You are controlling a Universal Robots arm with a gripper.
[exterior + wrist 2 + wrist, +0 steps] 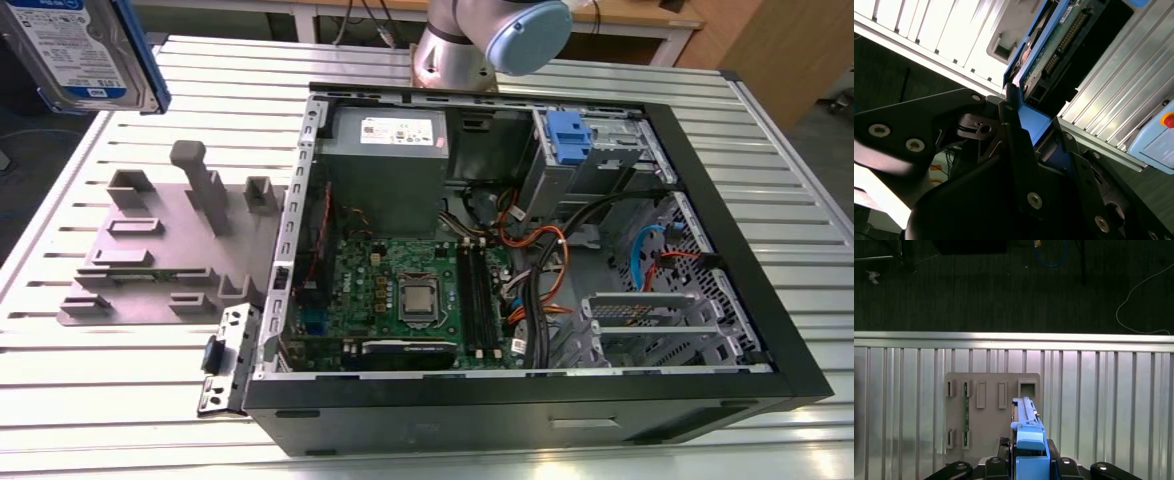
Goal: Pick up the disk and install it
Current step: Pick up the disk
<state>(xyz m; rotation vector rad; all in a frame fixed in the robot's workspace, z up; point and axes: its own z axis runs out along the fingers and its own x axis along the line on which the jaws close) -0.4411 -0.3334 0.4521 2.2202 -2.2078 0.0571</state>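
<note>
Place: robot lab | slatted alu bench point(114, 400) | open PC case point(534, 398)

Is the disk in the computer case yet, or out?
Out: the gripper clamps the disk in the air, apart from the open computer case.

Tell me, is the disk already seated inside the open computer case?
No: in the exterior view the disk is up in the air outside the computer case, toward the exterior view's left.
</note>
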